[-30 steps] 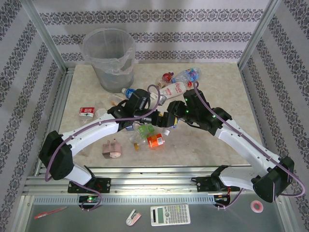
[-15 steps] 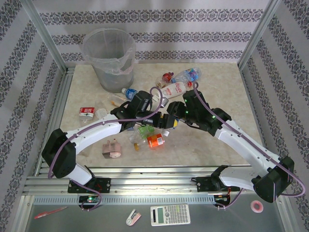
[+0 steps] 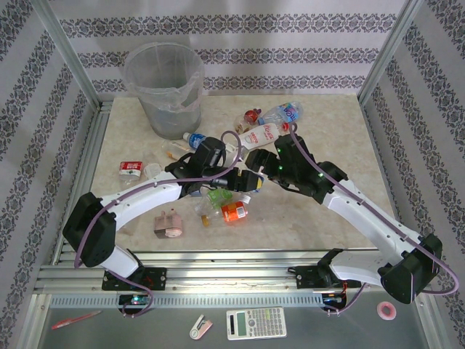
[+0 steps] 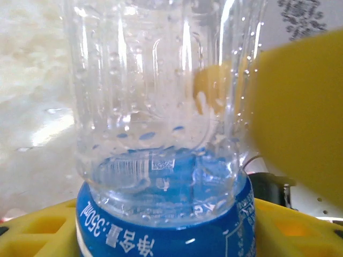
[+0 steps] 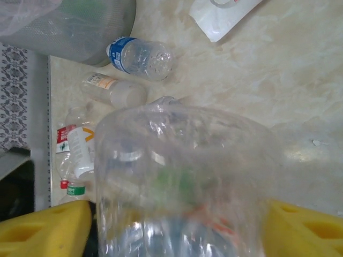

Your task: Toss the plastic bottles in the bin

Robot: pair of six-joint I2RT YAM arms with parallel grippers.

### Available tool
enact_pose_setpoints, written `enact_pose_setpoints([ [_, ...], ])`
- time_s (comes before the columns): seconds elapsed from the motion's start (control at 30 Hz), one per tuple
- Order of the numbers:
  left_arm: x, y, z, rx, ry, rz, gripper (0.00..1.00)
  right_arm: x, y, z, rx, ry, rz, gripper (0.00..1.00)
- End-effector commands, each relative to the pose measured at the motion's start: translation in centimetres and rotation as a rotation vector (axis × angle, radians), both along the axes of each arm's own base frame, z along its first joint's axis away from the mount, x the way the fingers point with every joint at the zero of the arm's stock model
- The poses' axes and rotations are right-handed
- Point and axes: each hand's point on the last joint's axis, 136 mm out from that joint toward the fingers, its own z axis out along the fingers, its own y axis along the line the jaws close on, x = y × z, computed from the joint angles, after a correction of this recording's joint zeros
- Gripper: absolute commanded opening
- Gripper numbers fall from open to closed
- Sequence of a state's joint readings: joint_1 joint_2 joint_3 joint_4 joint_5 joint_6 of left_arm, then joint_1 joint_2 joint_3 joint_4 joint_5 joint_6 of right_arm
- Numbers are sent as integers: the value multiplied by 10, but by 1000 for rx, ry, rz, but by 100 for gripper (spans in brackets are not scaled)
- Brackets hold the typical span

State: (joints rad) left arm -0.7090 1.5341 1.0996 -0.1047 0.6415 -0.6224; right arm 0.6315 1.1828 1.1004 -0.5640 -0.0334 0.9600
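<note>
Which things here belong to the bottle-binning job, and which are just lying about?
Job: bin; red-label bottle; orange-label bottle; blue-label bottle close to the left wrist camera; small bottle by the bin.
Lying about: pink lumpy object; calculator; tape roll; pen.

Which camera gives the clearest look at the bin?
The top external view: the bin stands whole at the far left corner of the table, with its open rim and tapered wall both visible. The right wrist view catches a slice of its grey wall in the upper left corner.
</note>
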Motion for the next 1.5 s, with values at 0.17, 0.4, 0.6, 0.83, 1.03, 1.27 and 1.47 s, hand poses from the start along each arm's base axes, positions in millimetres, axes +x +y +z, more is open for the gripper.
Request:
enact_pose_setpoints([
  [0.17,16,33,1,28,-9,123,33,4,-9,23,-11,-70,-24,98],
  [0.4,36,95,-9,106,38,318,33,5,-15,26,-8,-75,-27,98],
  [0.6,47,169,-16,175,106,528,32,5,-18,29,-2,-80,-21,98],
  [0.83,44,238,-18,241,170,725,33,7,-19,26,5,-67,-9,98],
  [1.03,33,280,-31,299,244,860,32,10,-19,23,-1,-57,8,98],
  [1.27,16,306,-47,357,310,938,32,12,-22,24,-6,-70,29,98],
  [1.47,7,318,-56,384,341,979,31,11,-25,20,-9,-61,48,98],
])
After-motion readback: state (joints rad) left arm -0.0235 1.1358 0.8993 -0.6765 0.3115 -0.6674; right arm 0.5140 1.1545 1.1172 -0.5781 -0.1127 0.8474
